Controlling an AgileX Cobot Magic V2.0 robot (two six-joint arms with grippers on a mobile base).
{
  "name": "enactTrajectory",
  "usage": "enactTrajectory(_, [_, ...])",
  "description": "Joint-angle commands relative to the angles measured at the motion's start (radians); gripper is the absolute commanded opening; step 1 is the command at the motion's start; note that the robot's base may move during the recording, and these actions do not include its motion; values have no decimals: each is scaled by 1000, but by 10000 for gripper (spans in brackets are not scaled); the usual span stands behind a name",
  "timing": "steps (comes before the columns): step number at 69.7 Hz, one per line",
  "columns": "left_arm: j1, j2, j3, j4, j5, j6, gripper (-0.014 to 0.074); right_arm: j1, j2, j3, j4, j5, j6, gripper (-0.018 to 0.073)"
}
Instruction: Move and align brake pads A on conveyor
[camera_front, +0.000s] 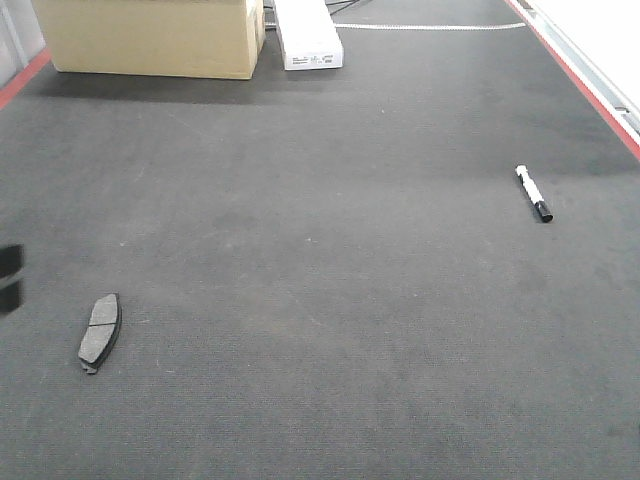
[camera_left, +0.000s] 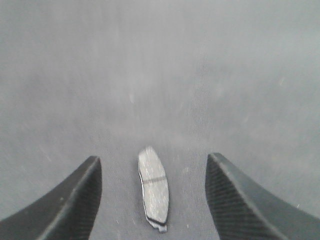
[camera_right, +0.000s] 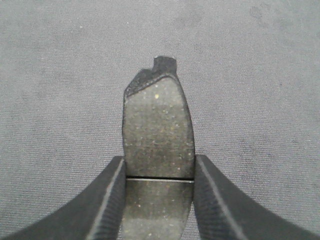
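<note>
While the felt-like charcoal conveyor (camera_front: 320, 300) bears one flat, curved, grooved grey brake pad (camera_front: 100, 330) at 8 o'clock, the left gripper (camera_left: 152, 161) hangs wide apart near it, touching nothing; the right gripper (camera_right: 159, 162) clamps a second brake pad (camera_right: 159, 125), dark and speckled.

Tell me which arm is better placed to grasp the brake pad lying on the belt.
Left. The left gripper hangs over the loose brake pad on the conveyor, jaws open either side; the right gripper is shut on another pad.
</note>
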Motion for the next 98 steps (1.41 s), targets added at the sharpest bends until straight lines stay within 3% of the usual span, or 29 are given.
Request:
enactTrajectory(1, [-2,-106,38,-3,-96,2,449,-3,-2,-29,-6,-67,0,8])
enactTrajectory(12, [-2,-274,137,24,-122,28,449,-3,-2,-29,-6,-67,0,8])
enactTrajectory(32, [-2,-482,280,75,-274,29,449,-3,-2,-29,-6,-67,0,8])
enactTrajectory(98, [-2,-491,288,74,-277,29,449,-3,-2,-29,-6,-67,0,8])
